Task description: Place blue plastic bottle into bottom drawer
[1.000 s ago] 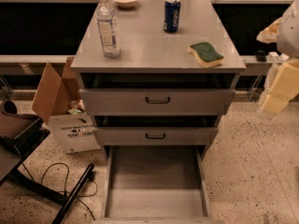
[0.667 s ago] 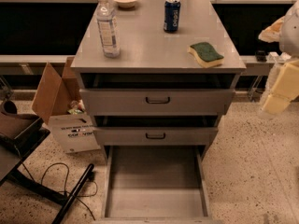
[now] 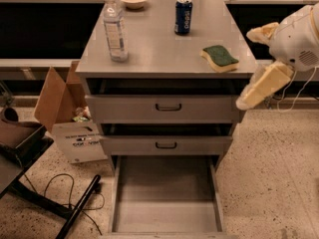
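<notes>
Though the drawer (image 3: 167,200) sits open, we've yet to grasp the bottle (image 3: 115,30); our gripper (image 3: 254,92), open, hangs right.

Warm, dim light is cast from above; the cabinet top (image 3: 159,49) is lit evenly, while the drawer recesses (image 3: 164,86) are left in shadow. The gripper (image 3: 261,86), at the right edge beside the cabinet, is rendered pale and soft.

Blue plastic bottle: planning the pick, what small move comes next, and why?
Probably swing the pincer left toward the blue plastic bottle: it hangs off the right edge of the cabinet, the bottle stands upright at front left, and the bottom drawer is open.
</notes>
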`<action>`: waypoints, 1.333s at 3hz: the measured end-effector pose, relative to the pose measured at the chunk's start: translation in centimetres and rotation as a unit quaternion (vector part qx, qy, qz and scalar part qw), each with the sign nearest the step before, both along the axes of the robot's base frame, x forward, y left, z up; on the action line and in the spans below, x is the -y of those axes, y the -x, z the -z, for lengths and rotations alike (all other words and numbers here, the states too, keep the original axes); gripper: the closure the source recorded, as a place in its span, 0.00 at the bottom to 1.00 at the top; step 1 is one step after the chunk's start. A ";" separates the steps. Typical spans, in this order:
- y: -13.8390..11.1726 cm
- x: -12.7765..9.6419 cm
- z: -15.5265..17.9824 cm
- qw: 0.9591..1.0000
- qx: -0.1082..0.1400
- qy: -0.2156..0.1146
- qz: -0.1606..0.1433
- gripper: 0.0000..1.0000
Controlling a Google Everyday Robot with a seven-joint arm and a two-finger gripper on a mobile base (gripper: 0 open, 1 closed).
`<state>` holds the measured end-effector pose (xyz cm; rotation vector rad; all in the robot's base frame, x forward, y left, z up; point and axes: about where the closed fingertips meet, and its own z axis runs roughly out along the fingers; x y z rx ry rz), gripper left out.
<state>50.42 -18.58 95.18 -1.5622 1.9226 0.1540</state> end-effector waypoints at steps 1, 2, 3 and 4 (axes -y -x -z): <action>-4.7 -4.1 -1.7 0.991 0.050 -0.117 -0.046 0.00; -8.1 -8.2 -4.3 0.966 0.085 -0.229 -0.087 0.00; -9.8 -11.6 -6.2 0.941 0.102 -0.303 -0.112 0.00; -9.8 -11.6 -6.2 0.941 0.102 -0.303 -0.112 0.00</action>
